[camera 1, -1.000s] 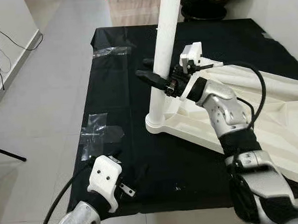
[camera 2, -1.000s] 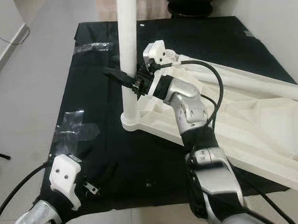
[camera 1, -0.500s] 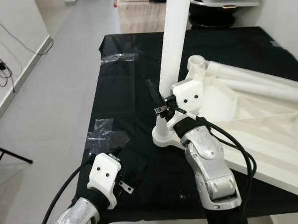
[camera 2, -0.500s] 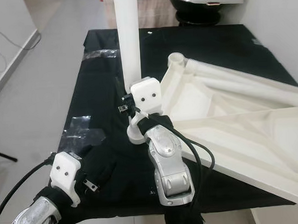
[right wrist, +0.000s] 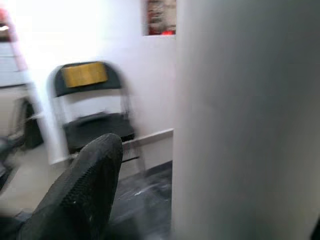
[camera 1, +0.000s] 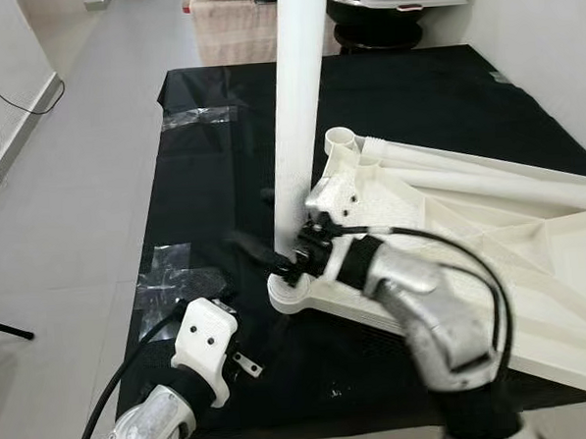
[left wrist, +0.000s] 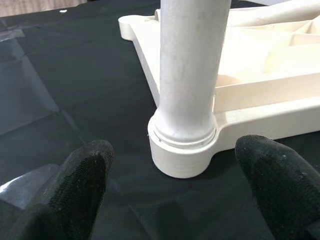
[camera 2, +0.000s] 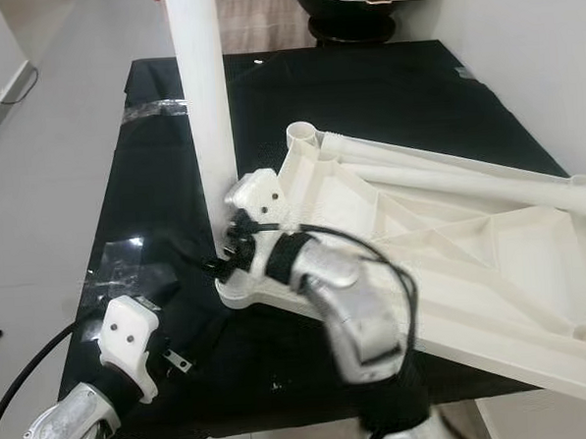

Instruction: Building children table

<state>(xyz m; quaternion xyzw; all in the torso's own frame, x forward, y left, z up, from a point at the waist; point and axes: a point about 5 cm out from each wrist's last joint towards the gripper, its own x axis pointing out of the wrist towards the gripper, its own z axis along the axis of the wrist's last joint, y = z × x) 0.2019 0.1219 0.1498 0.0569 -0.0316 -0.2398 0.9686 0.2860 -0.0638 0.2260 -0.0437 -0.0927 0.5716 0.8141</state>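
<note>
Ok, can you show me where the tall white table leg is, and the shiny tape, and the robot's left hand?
table leg (camera 1: 296, 111), left eye view, middle of the upright tube.
tape (camera 1: 201, 114), left eye view, clear strip on the black cloth.
left gripper (left wrist: 172, 177), left wrist view, midway between its black fingertips.

Right end effector at upright white table leg, low, near its base.

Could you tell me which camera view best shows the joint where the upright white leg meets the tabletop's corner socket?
The left wrist view: the leg seats in the corner socket close up and sharp, between the left gripper's open fingers. The eye views show the joint small, partly behind the right gripper. The right wrist view gives just a blurred leg surface.
</note>
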